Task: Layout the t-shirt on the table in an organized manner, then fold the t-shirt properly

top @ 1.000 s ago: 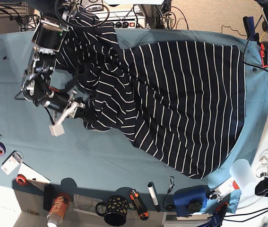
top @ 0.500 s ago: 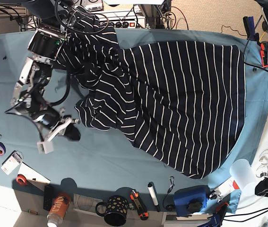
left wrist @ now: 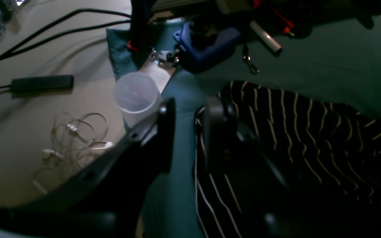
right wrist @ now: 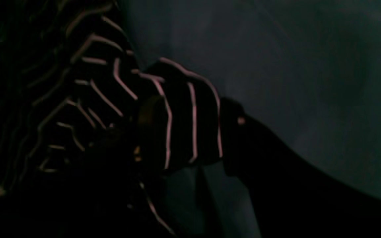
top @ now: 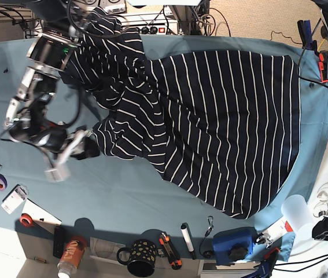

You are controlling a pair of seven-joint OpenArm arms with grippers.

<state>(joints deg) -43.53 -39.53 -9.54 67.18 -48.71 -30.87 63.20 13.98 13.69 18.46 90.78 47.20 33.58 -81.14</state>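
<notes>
The dark t-shirt (top: 221, 116) with thin white stripes lies over the teal table (top: 123, 197). Its body is spread to the right and its upper part is bunched at the far left. My right gripper (top: 87, 148) sits at the shirt's left edge. In the right wrist view its jaws (right wrist: 190, 119) stand apart, with a fold of the t-shirt (right wrist: 180, 109) lying between the fingers. My left gripper (left wrist: 185, 125) hovers open above the table's corner, with bare cloth showing in the gap. The t-shirt (left wrist: 293, 132) lies just to its right, with one finger over its edge.
Along the front edge stand a spotted mug (top: 137, 258), an orange can (top: 71, 255), a marker (top: 187, 238) and a blue tool (top: 233, 243). Tape rolls (top: 0, 182) lie at the left. A clear plastic cup (left wrist: 136, 94) and earphone cables (left wrist: 75, 138) are near the left gripper.
The right arm swung left and toward the table's front, drawing the shirt's left fold outward. Its jaws now stand apart around that fold. The left arm has not moved.
</notes>
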